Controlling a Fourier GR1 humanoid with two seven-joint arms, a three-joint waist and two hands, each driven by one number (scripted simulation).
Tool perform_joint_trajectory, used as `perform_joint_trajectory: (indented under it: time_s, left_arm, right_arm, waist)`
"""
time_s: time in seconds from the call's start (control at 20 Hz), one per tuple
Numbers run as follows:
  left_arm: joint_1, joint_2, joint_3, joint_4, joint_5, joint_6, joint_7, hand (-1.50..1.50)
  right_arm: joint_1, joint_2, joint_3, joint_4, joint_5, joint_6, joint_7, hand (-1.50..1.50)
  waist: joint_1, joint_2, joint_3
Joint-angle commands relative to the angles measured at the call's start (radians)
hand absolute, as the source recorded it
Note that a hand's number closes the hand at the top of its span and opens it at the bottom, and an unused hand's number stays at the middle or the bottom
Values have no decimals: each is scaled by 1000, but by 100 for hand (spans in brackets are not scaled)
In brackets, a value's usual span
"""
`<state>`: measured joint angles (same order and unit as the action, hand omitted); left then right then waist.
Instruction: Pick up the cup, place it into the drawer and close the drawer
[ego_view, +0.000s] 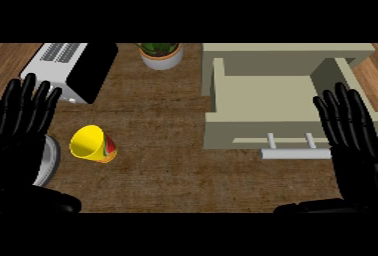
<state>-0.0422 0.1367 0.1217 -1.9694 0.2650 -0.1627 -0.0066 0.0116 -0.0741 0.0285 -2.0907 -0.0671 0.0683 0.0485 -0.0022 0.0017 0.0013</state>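
Observation:
A yellow cup (92, 144) with a red patch stands upright on the brown counter at the left, its mouth facing the view. To the right, the beige drawer (258, 131) stands pulled out of its cabinet, its inside bare, with a pale bar handle (294, 153) on its front. My left hand (26, 125) is open at the left edge, fingers up, just left of the cup and apart from it. At the right edge my right hand (348, 135) is open too, fingers up, beside the drawer's handle and not touching it.
A white and black toaster-like appliance (74, 70) sits at the back left. A potted plant (161, 54) stands at the back middle. A grey round rim (50, 159) shows partly behind my left hand. Bare counter lies between cup and drawer.

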Motion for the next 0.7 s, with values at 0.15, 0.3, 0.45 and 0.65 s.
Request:
perform_joint_trajectory:
  time_s: [0.15, 0.3, 0.45, 0.65]
  left_arm:
    - [-1, 28, 79, 86, 137, -84, 3, -150]
    - [-67, 35, 80, 139, 119, -73, 6, -150]
    - [-127, 18, 47, 152, 78, -10, 48, -150]
    - [-140, 44, 94, 189, 116, -43, 28, -150]
  right_arm:
    - [-78, 21, 18, 62, -1, -7, 43, -150]
    - [-37, 20, -21, 38, -34, 3, 16, -150]
    - [-73, 15, 2, 45, -10, 6, 54, -150]
    - [-82, 0, -58, 54, -59, 25, 42, -150]
  waist:
    - [4, -2, -1]
    - [1, -2, -1]
    - [1, -2, -1]
    - [1, -2, -1]
